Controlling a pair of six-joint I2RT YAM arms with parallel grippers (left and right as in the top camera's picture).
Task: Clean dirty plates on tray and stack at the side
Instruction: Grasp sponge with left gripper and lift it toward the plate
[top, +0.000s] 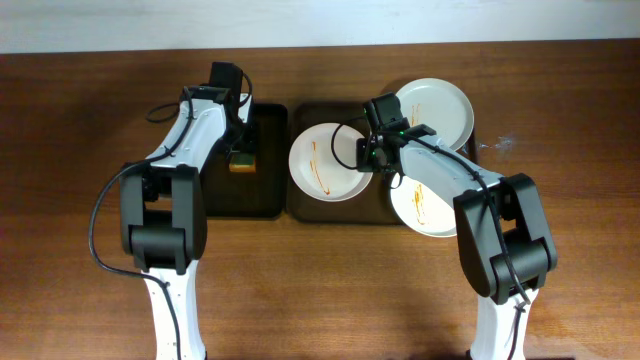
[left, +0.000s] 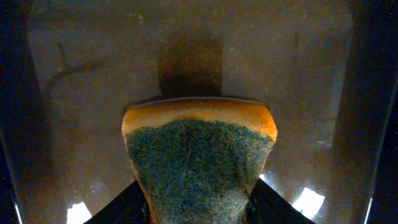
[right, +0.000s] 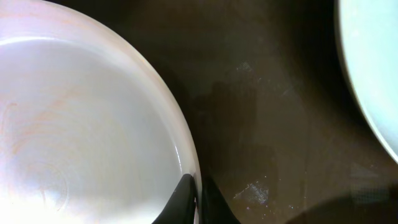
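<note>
Two hands are at work. Our left hand (top: 238, 150) is clamped on a sponge (left: 199, 162), orange foam with a coarse green scouring face, over the glossy black tray (top: 225, 195). Beside it the tray (top: 305, 210), dark brown, flat and low-rimmed, carries three plates (top: 440, 110): round, white, shallow, glazed. The left plate (top: 322, 160) bears thin orange-brown streaks, and our right hand (top: 366, 155) is pinched on its right rim, one finger inside and one outside. We judge that cleaning of this plate is in hand: it is gripped but not yet wiped. Next the sponge must cross to it, green face down, while the rim grip holds against slippery glaze. Farther right, the wood-grained tabletop (top: 580, 150) could take the stack.
</note>
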